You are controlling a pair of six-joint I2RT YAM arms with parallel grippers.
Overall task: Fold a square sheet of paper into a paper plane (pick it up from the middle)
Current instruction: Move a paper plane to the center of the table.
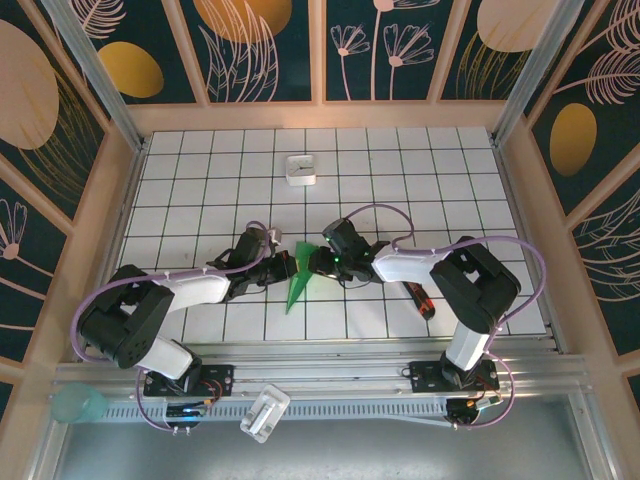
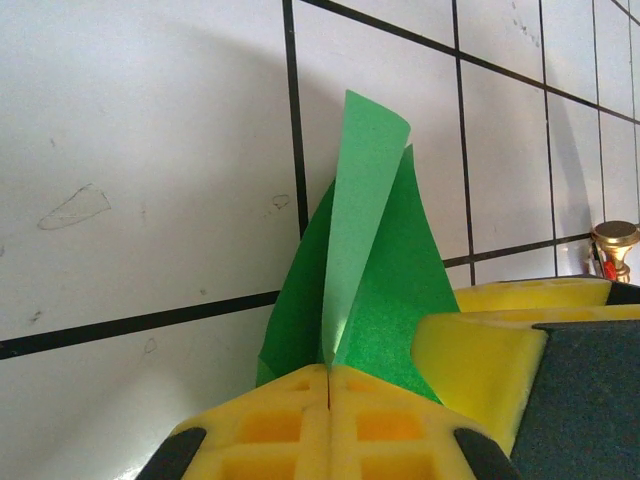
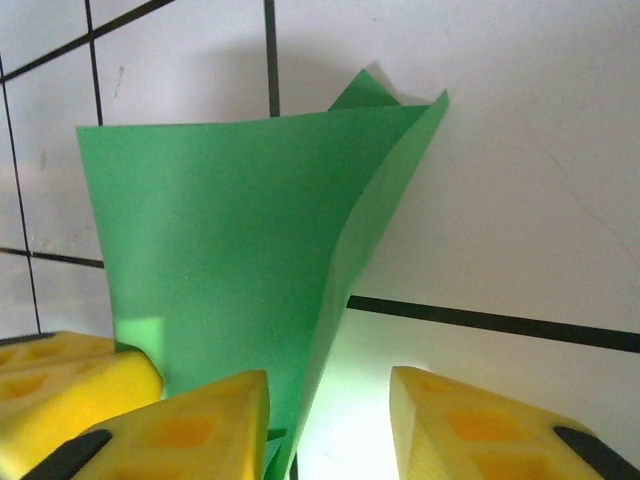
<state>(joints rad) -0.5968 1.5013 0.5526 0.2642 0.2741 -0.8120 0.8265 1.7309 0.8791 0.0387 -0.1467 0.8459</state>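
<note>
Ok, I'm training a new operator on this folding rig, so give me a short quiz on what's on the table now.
1. True or false: the left jaws are shut on the green paper.
2. What lies on the tiles beside the right arm? A) red-and-black screwdriver B) scissors C) spoon.
3. Is the white box touching the paper or apart from it?
Key: 1 true; 2 A; 3 apart.

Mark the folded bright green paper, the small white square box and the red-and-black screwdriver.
folded bright green paper [image 1: 296, 288]: top external view, middle of its pointed body.
small white square box [image 1: 301, 170]: top external view, centre of its top.
red-and-black screwdriver [image 1: 423, 301]: top external view, its handle.
</note>
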